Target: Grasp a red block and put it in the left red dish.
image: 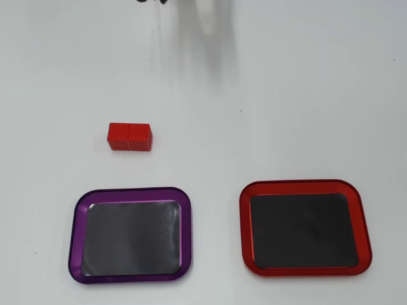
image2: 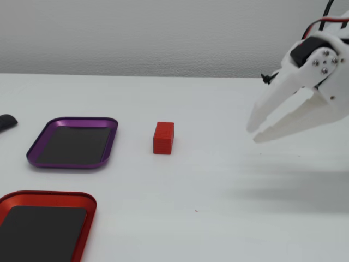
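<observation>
The red block (image: pixel 130 136) lies alone on the white table, also seen in the fixed view (image2: pixel 163 137). The red dish (image: pixel 305 185), red-rimmed with a black inside, is empty; it is at the lower right in the overhead view and the lower left in the fixed view (image2: pixel 49 195). My white gripper (image2: pixel 253 135) hovers above the table at the right of the fixed view, well apart from the block, fingertips together and holding nothing. It is almost out of the overhead view; only its shadow and a small dark bit of it at the top edge show there.
An empty purple-rimmed tray (image: pixel 130 190) sits beside the red dish, just below the block in the overhead view, and to the block's left in the fixed view (image2: pixel 76 120). A small dark object (image2: pixel 6 122) lies at the far left edge.
</observation>
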Action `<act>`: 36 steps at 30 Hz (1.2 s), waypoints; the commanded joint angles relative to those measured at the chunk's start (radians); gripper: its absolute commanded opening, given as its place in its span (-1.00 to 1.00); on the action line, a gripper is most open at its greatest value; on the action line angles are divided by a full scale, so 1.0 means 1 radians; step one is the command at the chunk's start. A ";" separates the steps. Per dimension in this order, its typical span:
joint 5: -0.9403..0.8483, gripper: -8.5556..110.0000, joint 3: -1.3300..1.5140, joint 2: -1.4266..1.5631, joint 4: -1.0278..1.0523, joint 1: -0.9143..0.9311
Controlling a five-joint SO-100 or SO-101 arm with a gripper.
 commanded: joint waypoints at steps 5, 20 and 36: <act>-0.012 -0.60 -0.325 -0.543 -0.034 0.115; -0.221 -0.32 -0.891 -1.401 -0.044 0.314; -0.273 -0.32 -1.216 -1.790 -0.044 0.388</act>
